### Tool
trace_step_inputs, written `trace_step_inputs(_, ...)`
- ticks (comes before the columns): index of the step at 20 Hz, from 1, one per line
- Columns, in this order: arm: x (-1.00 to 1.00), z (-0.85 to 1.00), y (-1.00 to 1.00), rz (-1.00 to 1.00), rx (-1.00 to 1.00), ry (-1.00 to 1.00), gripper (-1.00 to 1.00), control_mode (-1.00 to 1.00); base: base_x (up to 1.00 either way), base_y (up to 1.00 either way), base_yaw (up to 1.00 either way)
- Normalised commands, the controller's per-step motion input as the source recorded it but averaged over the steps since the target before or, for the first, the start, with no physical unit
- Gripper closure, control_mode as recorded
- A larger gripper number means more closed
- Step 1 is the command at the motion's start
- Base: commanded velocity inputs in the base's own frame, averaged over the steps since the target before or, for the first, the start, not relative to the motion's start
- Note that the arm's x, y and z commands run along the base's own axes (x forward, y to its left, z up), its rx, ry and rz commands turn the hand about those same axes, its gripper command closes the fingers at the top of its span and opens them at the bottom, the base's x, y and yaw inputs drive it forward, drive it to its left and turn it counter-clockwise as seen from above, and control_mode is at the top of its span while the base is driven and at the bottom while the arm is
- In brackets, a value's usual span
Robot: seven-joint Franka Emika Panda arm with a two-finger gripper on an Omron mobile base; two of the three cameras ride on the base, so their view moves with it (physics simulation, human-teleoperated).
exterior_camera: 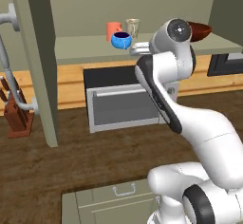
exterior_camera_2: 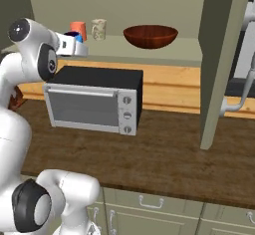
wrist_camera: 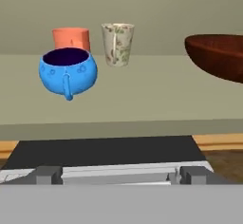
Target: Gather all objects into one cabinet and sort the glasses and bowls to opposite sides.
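While the jaws stand wide apart and empty, level with the cabinet's pale shelf, the blue mug sits at ten o'clock in the hand view — just in front of the orange-red cup, the tumbler beside. The red-brown bowl keeps to three o'clock — seemingly the bowls' side.

Kitchen: wood countertop with toaster oven, sage base cabinets below, knife block on the counter, open wall cabinet shelf holding cups and a bowl.
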Motion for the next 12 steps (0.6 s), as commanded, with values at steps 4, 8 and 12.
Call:
trace_step_inputs(4,-1.0,0.32,-0.08,-0.03,0.0,0.01,-1.0,-1.0,0.0,0.0,0.0)
trace_step_inputs(8,-1.0,0.29,-0.16,-0.01,0.0,0.01,-1.0,-1.0,0.0,0.0,0.0)
trace_step_inputs(12,-1.0,0.24,-0.25,0.0,0.0,0.0,-1.0,-1.0,0.0,0.0,0.0)
